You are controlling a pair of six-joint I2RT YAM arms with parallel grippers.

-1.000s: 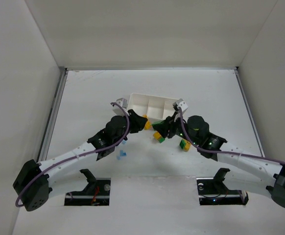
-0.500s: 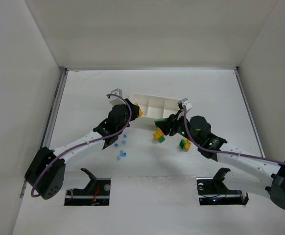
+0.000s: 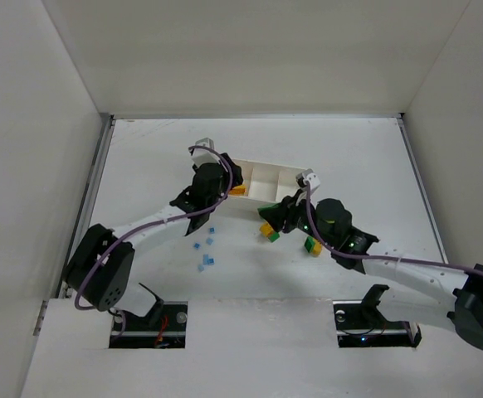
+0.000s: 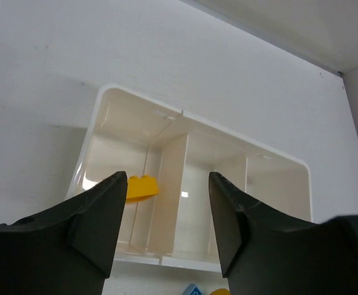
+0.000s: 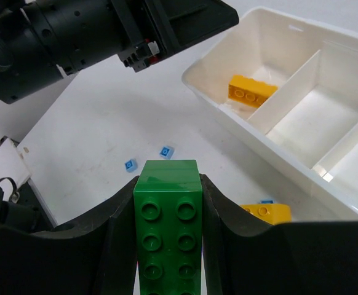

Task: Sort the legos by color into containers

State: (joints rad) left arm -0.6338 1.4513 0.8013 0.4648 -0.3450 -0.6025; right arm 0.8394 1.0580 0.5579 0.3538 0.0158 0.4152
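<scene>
Now, quick status:
Left gripper (image 4: 167,196): jaws just sprang apart and are empty, hanging over the left end of the white three-compartment plastic tray (image 5: 265,144); half a sec ago they carried a brick.
Yellow-orange plastic brick (image 4: 142,187): dropped, lying on the floor of the left compartment, clear of both fingers.
Meaning: 1st yellow sorted, so left compartment = yellow; mid + right look empty.
Right gripper (image 5: 168,209): clamped on the big bright green plastic brick (image 5: 168,181), near the tray's front wall, not over any compartment.
Left to do: tiny light-blue bricks (image 3: 204,249) scattered on the white table (image 3: 142,166); another yellow brick (image 5: 265,212) lies just outside the tray.
Next (guess): green into a free compartment.
</scene>
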